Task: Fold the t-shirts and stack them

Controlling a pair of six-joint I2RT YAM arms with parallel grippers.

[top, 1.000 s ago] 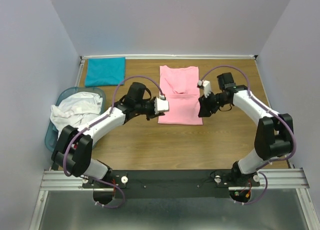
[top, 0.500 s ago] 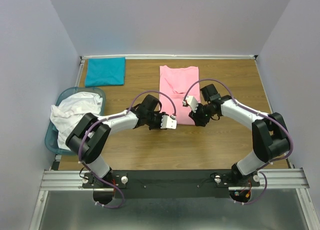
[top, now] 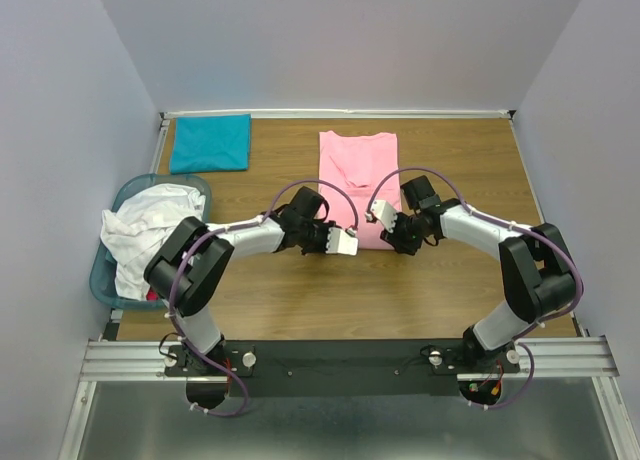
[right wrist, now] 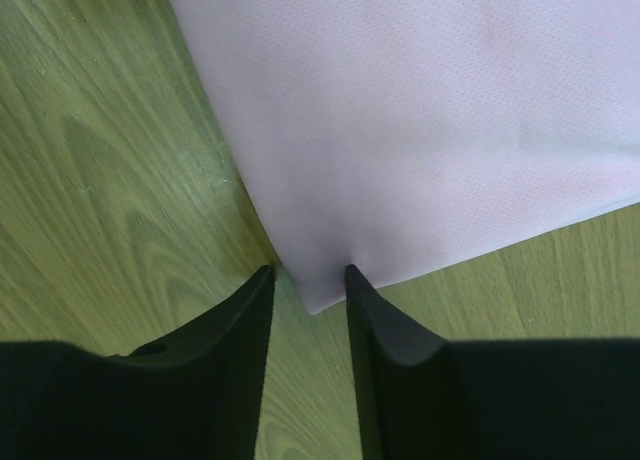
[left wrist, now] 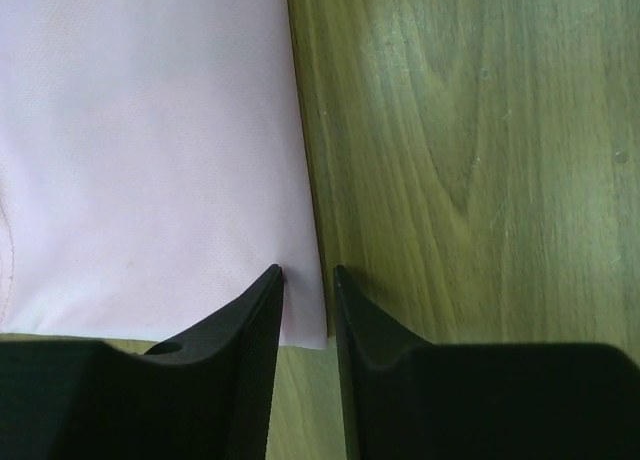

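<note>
The pink t-shirt (top: 358, 170) lies flat on the wooden table, folded into a long strip. My left gripper (top: 328, 244) is down at its near-left corner and my right gripper (top: 400, 242) at its near-right corner. In the left wrist view the left gripper (left wrist: 308, 280) stands open a little, straddling the corner of the pink cloth (left wrist: 150, 150). In the right wrist view the right gripper (right wrist: 308, 275) is also open, with the pink corner (right wrist: 430, 120) lying flat between its fingers. A folded teal t-shirt (top: 210, 143) lies at the back left. White t-shirts (top: 150, 225) are heaped at the left.
The white heap fills a light-blue plastic basket (top: 108, 270) at the table's left edge. Grey walls close in the table on three sides. Bare wood (top: 470, 160) shows to the right of the pink shirt and in front of it.
Both grippers have dropped from beside the middle of the pink shirt to its near corners. The shirt itself lies as before.
</note>
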